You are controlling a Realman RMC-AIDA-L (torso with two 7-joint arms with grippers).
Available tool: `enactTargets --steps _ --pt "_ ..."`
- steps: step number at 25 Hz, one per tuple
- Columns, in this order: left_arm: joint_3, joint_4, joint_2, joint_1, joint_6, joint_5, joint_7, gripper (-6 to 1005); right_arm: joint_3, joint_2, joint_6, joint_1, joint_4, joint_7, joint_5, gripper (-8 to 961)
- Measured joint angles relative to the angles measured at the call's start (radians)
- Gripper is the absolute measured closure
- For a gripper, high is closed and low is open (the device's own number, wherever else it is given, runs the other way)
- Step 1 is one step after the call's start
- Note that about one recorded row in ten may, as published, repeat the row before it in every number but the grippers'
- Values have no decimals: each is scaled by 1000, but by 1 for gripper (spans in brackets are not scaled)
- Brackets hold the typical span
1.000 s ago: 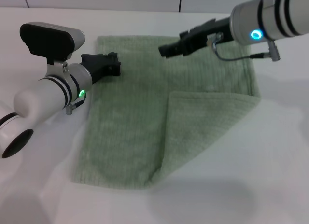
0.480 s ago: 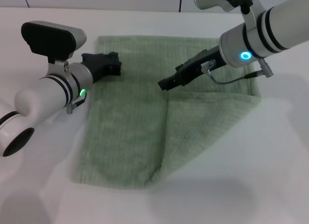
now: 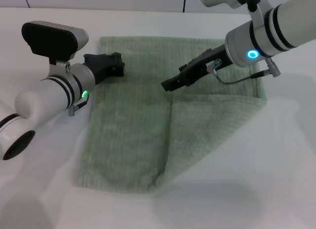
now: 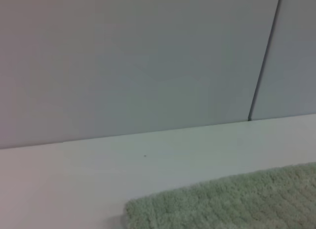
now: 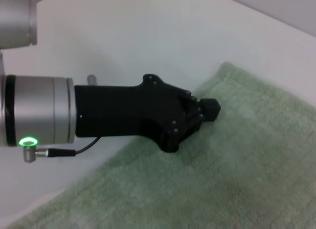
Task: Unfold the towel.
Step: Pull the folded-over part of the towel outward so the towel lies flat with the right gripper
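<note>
I count one towel (image 3: 148, 120) on the white surface (image 3: 247, 189), a single pale green cloth with one corner folded over so that part of it lies in two layers. I have two arms over it, each ending in one black gripper: the left gripper (image 3: 116, 65) at the towel's far left edge and the right gripper (image 3: 168, 84) above its middle, which makes two grippers in all. Each arm shows one lit ring near the wrist, one green and one blue, so two lights.
</note>
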Motion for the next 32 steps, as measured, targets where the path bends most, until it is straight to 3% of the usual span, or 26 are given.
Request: enactTargets --steps 18,32 --pt "1 -2 0 -1 2 0 0 983 -16 2 12 20 83 -5 -7 229" --pt "1 -1 0 -3 2 0 0 983 -70 5 -84 60 172 -29 -7 228"
